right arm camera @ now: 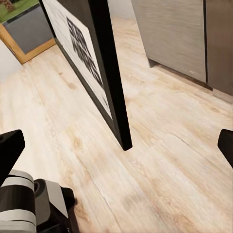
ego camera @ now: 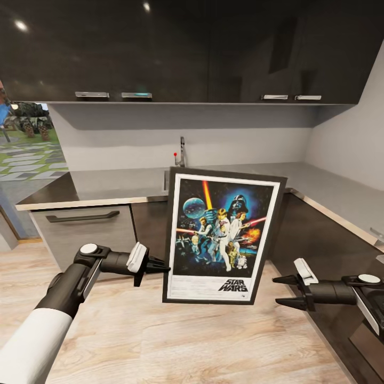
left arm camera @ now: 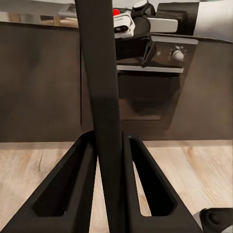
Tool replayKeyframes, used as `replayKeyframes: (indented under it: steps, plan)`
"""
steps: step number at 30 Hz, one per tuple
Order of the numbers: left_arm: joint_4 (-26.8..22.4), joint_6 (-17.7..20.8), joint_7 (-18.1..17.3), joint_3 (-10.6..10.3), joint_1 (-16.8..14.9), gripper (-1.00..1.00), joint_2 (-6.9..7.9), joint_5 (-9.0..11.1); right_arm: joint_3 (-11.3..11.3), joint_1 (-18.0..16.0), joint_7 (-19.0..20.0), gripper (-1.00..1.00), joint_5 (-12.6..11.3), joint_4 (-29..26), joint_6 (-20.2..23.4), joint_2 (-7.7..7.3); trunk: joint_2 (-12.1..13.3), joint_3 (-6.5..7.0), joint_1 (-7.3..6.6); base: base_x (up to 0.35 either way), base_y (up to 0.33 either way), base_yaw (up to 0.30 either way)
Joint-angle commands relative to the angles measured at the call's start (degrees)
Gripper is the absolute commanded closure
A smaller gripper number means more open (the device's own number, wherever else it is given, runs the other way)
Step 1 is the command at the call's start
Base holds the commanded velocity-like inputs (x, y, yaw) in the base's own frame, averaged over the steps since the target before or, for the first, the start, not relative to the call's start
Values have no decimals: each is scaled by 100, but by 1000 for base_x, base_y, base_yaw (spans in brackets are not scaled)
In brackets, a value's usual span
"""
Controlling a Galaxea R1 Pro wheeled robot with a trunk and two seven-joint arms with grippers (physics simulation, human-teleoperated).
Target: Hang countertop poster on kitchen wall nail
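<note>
We hold the poster (ego camera: 223, 236) by its edge in our left pincer (ego camera: 158, 265); our right pincer (ego camera: 284, 291) waits open beside it. Such a thin one-sided grip may let it tilt or slip.

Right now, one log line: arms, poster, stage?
left gripper: shut on poster edge | right gripper: open, apart from poster | poster: upright, off countertop | stage: carrying, not hung

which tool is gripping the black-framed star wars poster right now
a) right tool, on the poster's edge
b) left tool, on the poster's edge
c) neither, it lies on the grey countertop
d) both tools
b: the left tool is closed on the edge of the black-framed Star Wars poster, its fingers pinching the frame, while the right tool is open and apart from it.
</note>
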Motion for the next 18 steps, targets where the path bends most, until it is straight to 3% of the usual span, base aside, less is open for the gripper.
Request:
replayKeyframes:
  steps: [1,7,18]
  plan:
    - [1,39,-10,-25,-4,100,6,18,1,-3,18,-100,-11,0,58,-1,-3,-6,0,0,0,0]
    - [6,39,-10,-71,-4,100,-1,21,1,-3,18,-100,-17,0,48,11,-3,-6,0,0,0,0]
    - [7,39,-10,-90,-4,100,-3,26,1,-10,1,-100,-19,-34,34,250,-3,-6,0,0,0,0]
